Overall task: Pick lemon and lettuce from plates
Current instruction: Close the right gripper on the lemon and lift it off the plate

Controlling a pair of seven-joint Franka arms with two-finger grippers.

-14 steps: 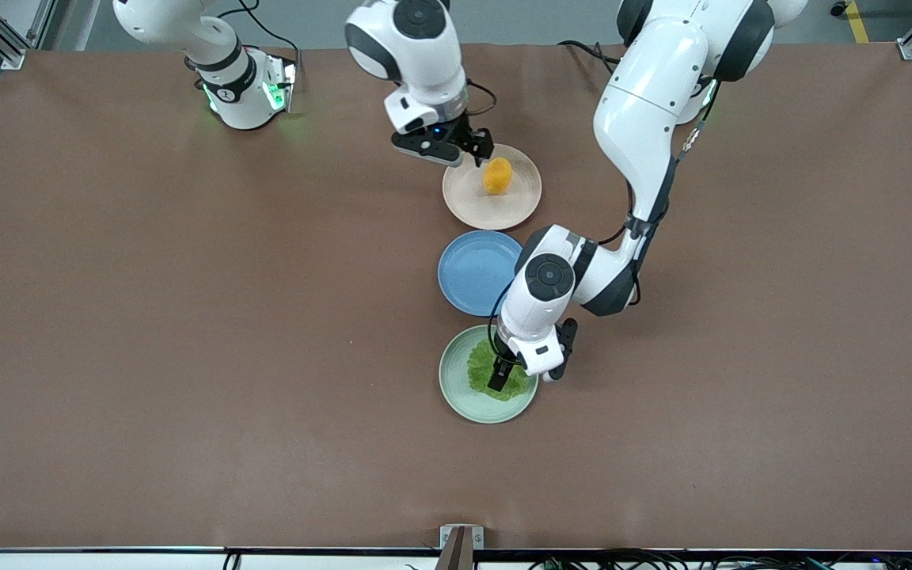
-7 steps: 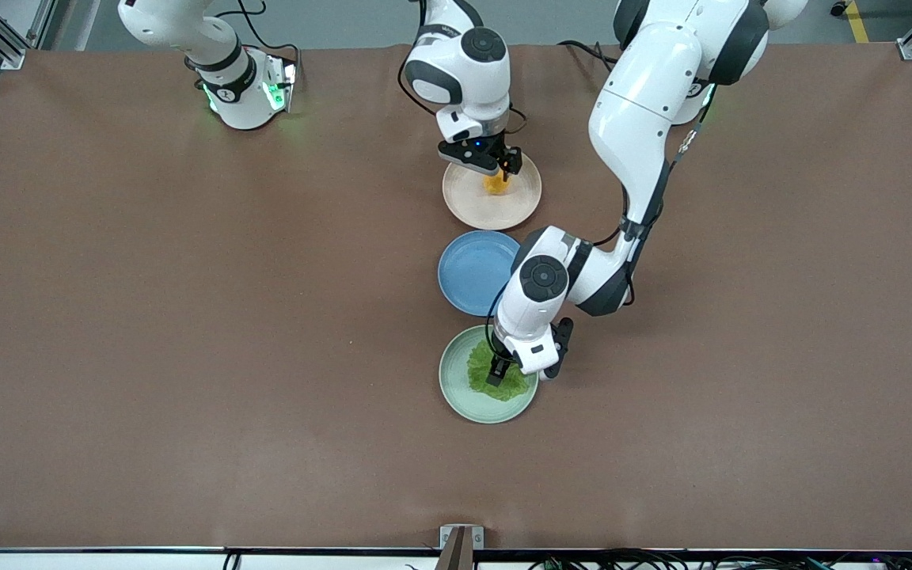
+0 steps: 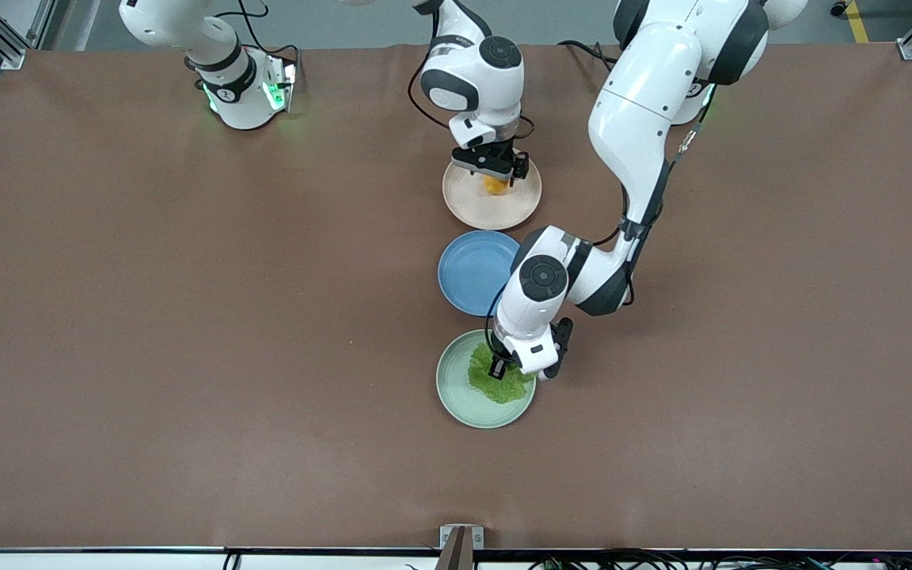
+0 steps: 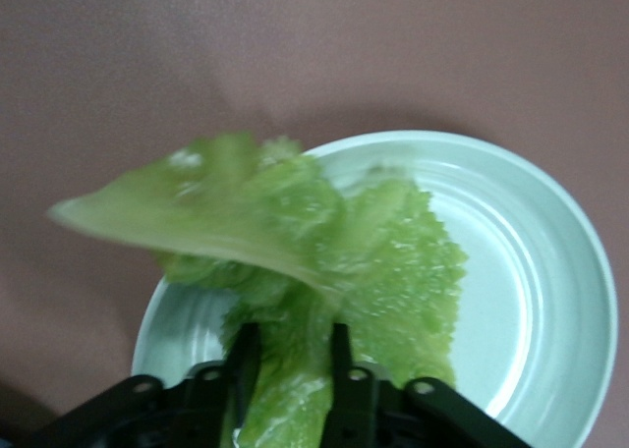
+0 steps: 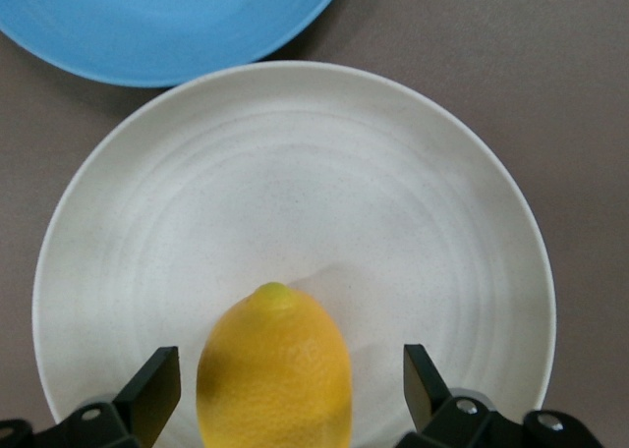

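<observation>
The left gripper is closing around the lettuce over the mint plate, while the right gripper hangs spread wide around the lemon, which rests on the beige plate between its fingers.

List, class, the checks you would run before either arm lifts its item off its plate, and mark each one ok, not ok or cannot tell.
1. Left gripper shut on the lettuce: not ok, fingers are still closing around the leaf.
2. Lettuce clear of the mint green plate: not ok, part of the leaf lies on it.
3. Right gripper straddles the lemon: ok, a finger on each side.
4. Right gripper closed on the lemon: not ok, gaps show on both sides.
5. Lemon sits on the beige plate: ok.
6. Blue plate free of both grippers: ok.
</observation>
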